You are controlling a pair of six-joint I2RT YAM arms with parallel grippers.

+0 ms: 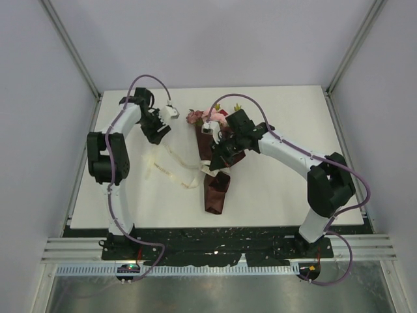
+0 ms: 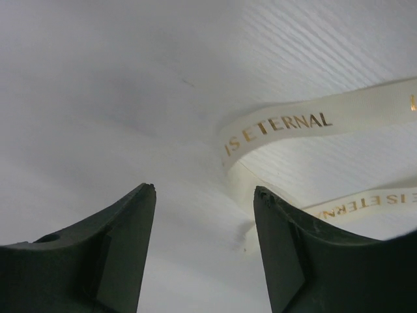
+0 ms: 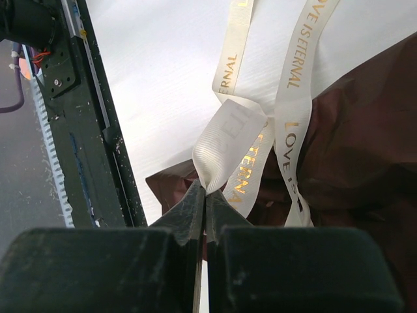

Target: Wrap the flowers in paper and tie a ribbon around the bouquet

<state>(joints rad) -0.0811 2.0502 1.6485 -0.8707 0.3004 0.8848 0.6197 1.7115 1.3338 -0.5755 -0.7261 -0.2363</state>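
My right gripper [image 3: 205, 195] pinches a fold of ribbon [image 3: 228, 140] tight over the bouquet [image 1: 217, 192], while my left gripper [image 2: 203, 192] hangs partly open and empty, nearer the ribbon's loose run, which lies crosswise just ahead and right of its jaws.

Maroon bouquet [image 1: 217, 192] lying flat, cream ribbon [image 3: 291, 104] (gold lettering) draped over it

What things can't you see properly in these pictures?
- Flowers, top view: stems hidden inside the paper and under the right arm.
- Ribbon, left wrist view: gold words cut off by the picture's right edge and a finger of the left claw.
- Ribbon, right wrist view: the pinched part is hidden between the right claw fingers.
- Ribbon, top view: too small to tell if knotted.
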